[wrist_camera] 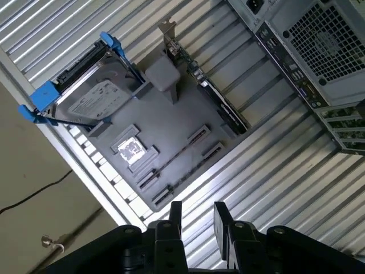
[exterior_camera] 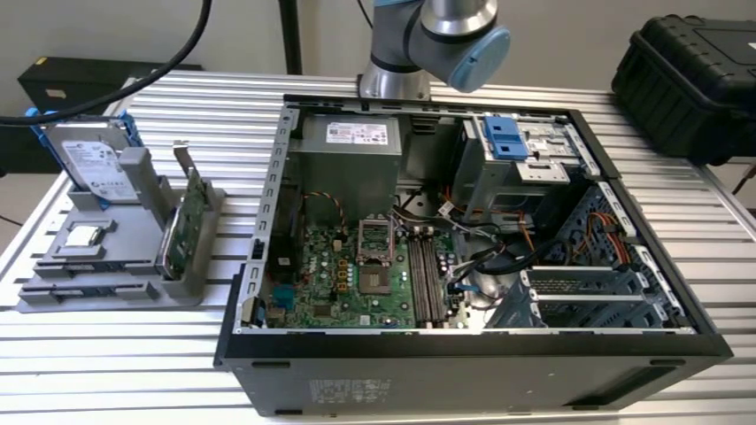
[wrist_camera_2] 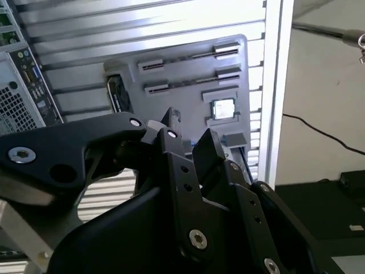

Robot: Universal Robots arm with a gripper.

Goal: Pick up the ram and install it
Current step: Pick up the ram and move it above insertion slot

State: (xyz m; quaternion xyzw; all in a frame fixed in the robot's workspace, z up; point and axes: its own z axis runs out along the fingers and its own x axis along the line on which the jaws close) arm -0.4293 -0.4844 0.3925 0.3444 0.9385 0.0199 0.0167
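Note:
The ram [wrist_camera_2: 188, 57] is a thin dark stick seen edge-on. It stands in a slot of the grey holder [wrist_camera_2: 188, 94], between two end clips, and in the first wrist view the ram [wrist_camera: 175, 157] lies near the holder's [wrist_camera: 171, 114] corner. My gripper [wrist_camera: 197, 220] hangs high above the ribbed table, beside the holder and well apart from the ram. It is open, with nothing between its fingers [wrist_camera_2: 171, 123]. In the exterior view the motherboard's parallel memory slots [exterior_camera: 422, 274] lie in the open computer case [exterior_camera: 473, 341].
On the holder [exterior_camera: 119, 257] also stand a silver hard drive with blue rails [wrist_camera: 94, 94], a green card with a metal bracket [wrist_camera: 211, 91] and a small square chip [wrist_camera: 132, 149]. A black hard case [exterior_camera: 697, 71] sits at the exterior view's far right. Cables cross the computer's inside.

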